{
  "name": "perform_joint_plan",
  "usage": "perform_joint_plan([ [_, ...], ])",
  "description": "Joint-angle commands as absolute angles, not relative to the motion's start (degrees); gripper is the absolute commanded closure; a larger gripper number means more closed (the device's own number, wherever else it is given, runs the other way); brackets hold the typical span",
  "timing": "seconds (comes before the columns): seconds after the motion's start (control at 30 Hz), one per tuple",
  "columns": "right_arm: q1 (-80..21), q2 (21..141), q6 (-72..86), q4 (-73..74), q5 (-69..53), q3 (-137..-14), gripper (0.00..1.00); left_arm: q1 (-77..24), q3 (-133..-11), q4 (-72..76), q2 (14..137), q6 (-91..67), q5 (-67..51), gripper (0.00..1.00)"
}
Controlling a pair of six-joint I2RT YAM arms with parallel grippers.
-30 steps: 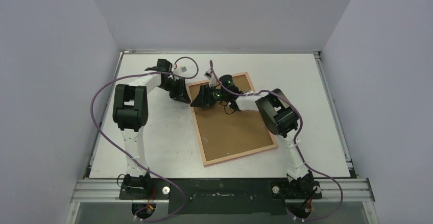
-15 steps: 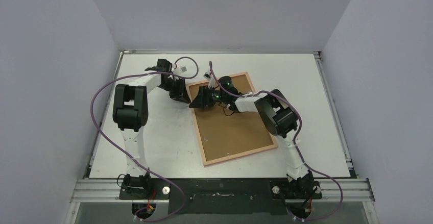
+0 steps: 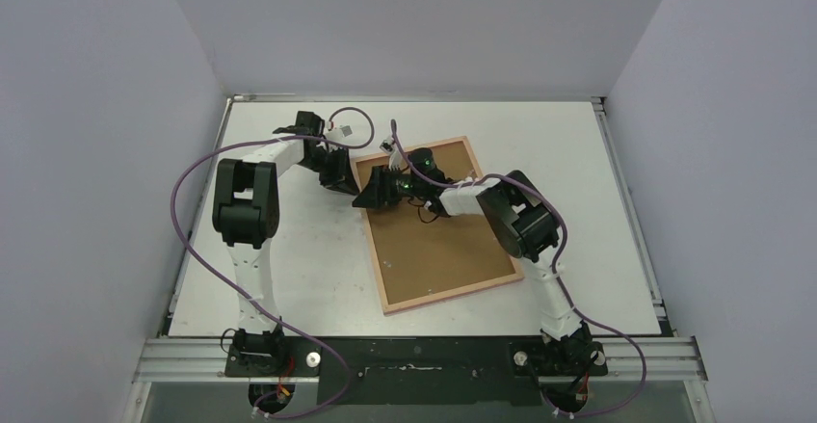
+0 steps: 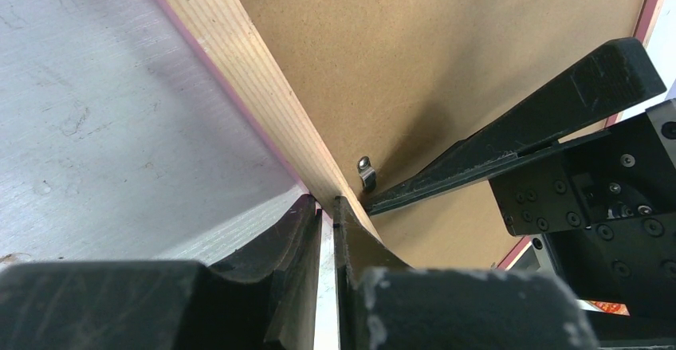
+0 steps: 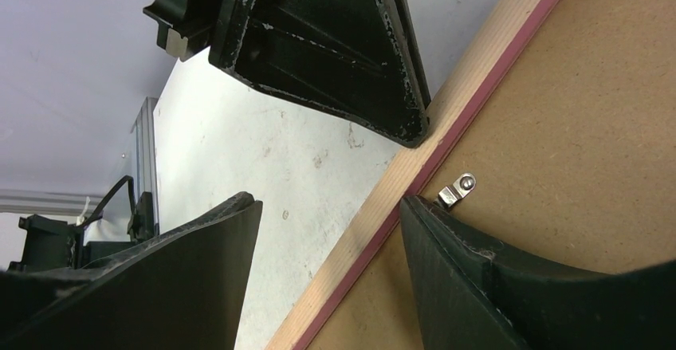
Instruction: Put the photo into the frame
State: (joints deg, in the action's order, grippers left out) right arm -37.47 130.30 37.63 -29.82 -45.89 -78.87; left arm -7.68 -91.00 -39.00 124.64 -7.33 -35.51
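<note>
The pale bench (image 3: 299, 278) is matte and scuffed, with fine scratches and small specks showing in the wrist views. The frame (image 3: 448, 291) lies on it face down, slightly toward 3 o'clock of the middle, and turned so that its long sides run from about 11 to 5 o'clock. Its rail is flat, raw light wood with visible grain on the back (image 4: 239, 71) and a thin pink line along the edges. A brown backing board (image 3: 443, 240) fills the opening. It is fibrous, dull and even.

The photo shows in no view. It may already lie under the board, but that cannot be told, so the task reads as either near its close or barely begun. What looks to be in hand is work on the fastening at the rail.

Both arms meet at the frame's 10 o'clock edge. The left end effector (image 3: 339, 174) has its black, worn fingers pressed together with only a sliver between them, tips touching the rail's outer side and gripping nothing visible. The right end effector (image 3: 371, 192) stands apart and empty, straddling the rail, with one finger on the bench side and one on the board.

A small silver metal clip (image 5: 454, 190) with a round rivet sits on the board just inside the rail, just beside that inner fingertip. Whether it is locked cannot be told.
</note>
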Motion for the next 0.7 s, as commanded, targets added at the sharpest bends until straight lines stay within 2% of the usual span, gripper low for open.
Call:
perform_joint_plan([
  [0.0,-37.13,129.08,38.36,-35.57,-46.24,-77.02,0.34,-7.91,-90.1,-37.44,125.34,-5.52,-31.95,0.92],
  [0.2,-35.56,124.27,37.75,-34.84,-45.48,-73.45,0.34,-7.9,-90.14,-37.56,125.42,-5.41,-31.86,0.92],
  [0.47,-35.99,126.56,37.84,-34.72,-44.29,-74.44,0.35,-7.91,-90.2,-37.52,125.26,-5.62,-31.84,0.92],
  [0.67,-36.48,127.63,33.45,-28.01,-41.96,-78.5,0.35,-7.9,-90.19,-37.53,125.33,-5.71,-31.99,0.92],
])
